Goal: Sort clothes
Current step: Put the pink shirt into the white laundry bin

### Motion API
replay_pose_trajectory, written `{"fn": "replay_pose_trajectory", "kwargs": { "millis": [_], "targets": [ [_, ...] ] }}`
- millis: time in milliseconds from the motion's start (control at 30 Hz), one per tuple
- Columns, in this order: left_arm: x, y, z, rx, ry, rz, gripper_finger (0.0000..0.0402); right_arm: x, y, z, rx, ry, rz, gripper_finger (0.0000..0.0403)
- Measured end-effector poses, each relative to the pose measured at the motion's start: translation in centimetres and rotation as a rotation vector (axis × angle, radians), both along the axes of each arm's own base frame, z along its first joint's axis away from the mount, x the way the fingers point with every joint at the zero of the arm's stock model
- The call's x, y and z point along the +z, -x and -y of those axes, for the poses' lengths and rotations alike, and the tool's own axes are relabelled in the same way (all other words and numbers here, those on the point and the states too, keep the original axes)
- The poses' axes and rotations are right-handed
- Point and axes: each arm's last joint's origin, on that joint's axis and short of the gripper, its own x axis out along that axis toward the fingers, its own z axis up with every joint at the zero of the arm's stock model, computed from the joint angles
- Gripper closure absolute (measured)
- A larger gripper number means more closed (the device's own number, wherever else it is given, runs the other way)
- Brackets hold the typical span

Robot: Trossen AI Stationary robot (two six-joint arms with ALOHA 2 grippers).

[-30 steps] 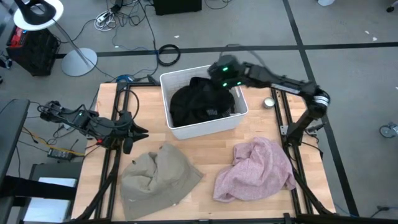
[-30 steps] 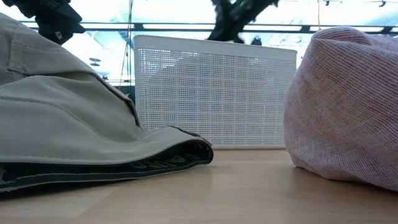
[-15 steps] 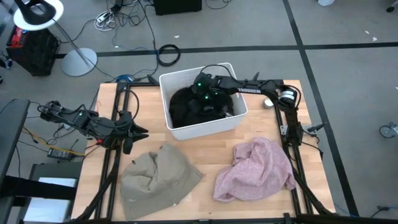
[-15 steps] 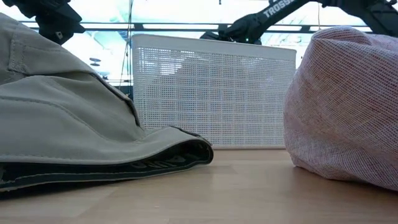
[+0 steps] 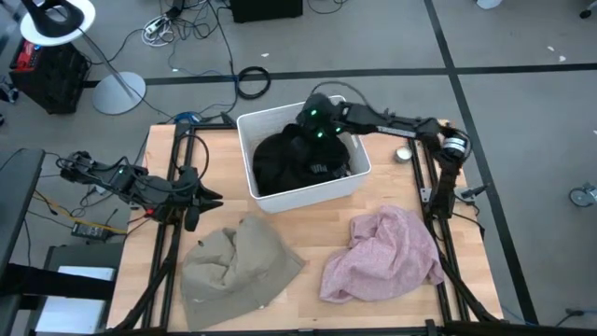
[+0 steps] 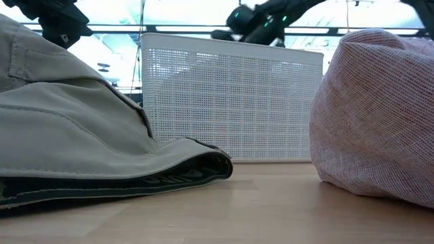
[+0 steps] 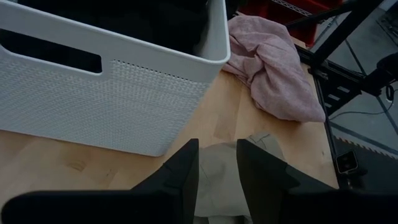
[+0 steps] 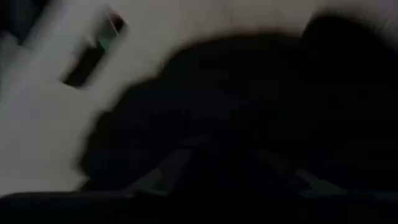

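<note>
A white bin (image 5: 359, 173) stands at the table's far middle with black clothes (image 5: 294, 161) piled inside it. My right gripper (image 5: 317, 126) hovers over the bin's far right part, just above the black pile (image 8: 205, 118); it shows over the bin's rim in the low view (image 6: 254, 24). A beige garment (image 5: 238, 266) lies crumpled on the near left of the table, and a pink one (image 5: 382, 254) on the near right. At the left edge my left gripper (image 7: 217, 165) waits open and holds nothing, pointing toward the beige garment (image 7: 221, 180).
A small round object (image 5: 403, 154) lies on the table to the right of the bin. Bare wood (image 5: 317, 219) shows between the bin and the two garments. Black frame rails (image 5: 168, 252) run along both table sides. Cables and a lamp base (image 5: 117, 91) are on the floor beyond.
My right gripper has swung toward the table's left and down into the bin, onto the black pile, then come up a little. The bin's left end has shifted slightly toward the table's left.
</note>
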Motion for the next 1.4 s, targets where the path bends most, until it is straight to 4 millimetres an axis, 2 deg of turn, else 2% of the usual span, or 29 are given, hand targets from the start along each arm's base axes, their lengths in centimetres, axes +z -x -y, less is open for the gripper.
{"fn": "replay_pose_trajectory", "kwargs": {
  "millis": [133,267,367,500,733,900,1200,1400],
  "targets": [
    [0.0,0.0,0.0,0.0,0.0,0.001,0.0289,3.9,2.0,-0.6,-0.036,0.045,0.091,0.0245],
    [0.0,0.0,0.0,0.0,0.0,0.001,0.0289,7.7,4.4,-1.8,-0.099,0.094,0.169,0.0249],
    [0.0,0.0,0.0,0.0,0.0,0.0,0.0289,9.9,6.3,-3.1,-0.132,0.123,0.192,0.0257],
    [0.0,0.0,0.0,0.0,0.0,0.001,0.0289,11.6,8.2,-5.5,-0.139,0.106,0.191,0.0264],
    [0.0,0.0,0.0,0.001,0.002,0.003,0.0289,11.5,10.0,-10.0,-0.195,0.007,0.042,0.0266],
    [0.1,-0.1,0.0,-0.001,0.002,0.014,0.0289,10.7,11.0,-14.1,-0.246,-0.039,-0.102,0.0272],
    [0.1,-0.1,0.0,0.032,0.069,0.019,0.0289,9.8,13.5,-21.8,-0.319,-0.089,-0.234,0.0289],
    [0.1,-0.1,0.0,0.022,0.049,0.018,0.0289,9.7,15.0,-25.3,-0.207,-0.081,-0.274,0.0295]
  ]
}}
